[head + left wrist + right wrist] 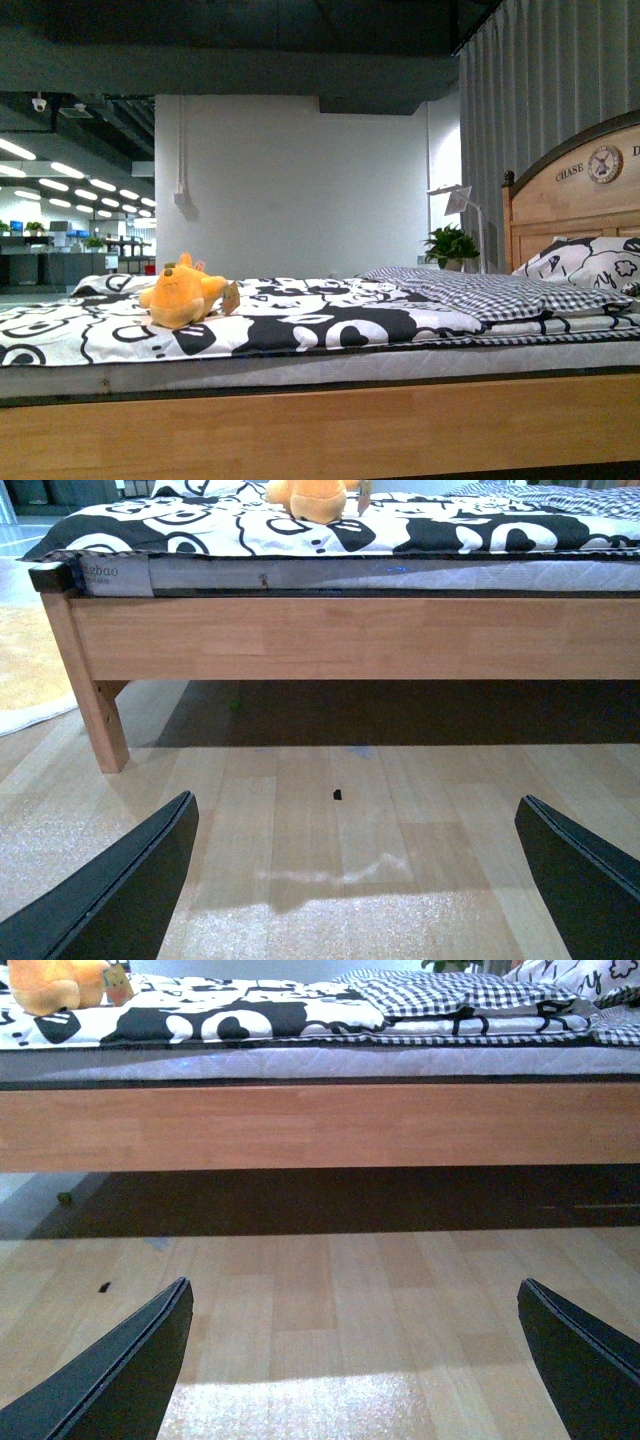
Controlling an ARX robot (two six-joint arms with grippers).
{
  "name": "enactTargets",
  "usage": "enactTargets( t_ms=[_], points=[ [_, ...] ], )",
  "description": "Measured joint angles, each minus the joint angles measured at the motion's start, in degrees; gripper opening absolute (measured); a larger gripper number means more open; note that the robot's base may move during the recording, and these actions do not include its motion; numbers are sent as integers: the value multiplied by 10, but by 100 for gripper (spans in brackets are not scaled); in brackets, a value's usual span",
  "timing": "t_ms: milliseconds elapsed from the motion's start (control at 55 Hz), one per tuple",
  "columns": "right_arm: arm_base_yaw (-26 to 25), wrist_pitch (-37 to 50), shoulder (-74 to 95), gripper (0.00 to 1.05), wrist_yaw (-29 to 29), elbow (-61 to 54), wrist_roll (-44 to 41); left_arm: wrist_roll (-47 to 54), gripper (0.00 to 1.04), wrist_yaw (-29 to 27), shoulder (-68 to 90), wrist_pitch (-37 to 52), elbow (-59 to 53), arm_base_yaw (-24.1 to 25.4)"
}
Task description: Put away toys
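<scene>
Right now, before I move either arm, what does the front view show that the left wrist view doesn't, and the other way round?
Front view only: the headboard with its clock, the potted plant and the pillow. Left wrist view only: the open left gripper, the wooden floor and the bed leg. Both: the orange plush toy lying on the black-and-white bedspread, above the wooden side rail.

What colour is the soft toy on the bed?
The small plush toy is orange-yellow, clearest in front view.
</scene>
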Motion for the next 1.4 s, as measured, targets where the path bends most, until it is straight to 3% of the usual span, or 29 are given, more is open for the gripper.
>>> enactTargets(
  t_ms=[1399],
  points=[
    [0,0,0,98,-2,0,0,0,98,0,0,0,0,0]
  ],
)
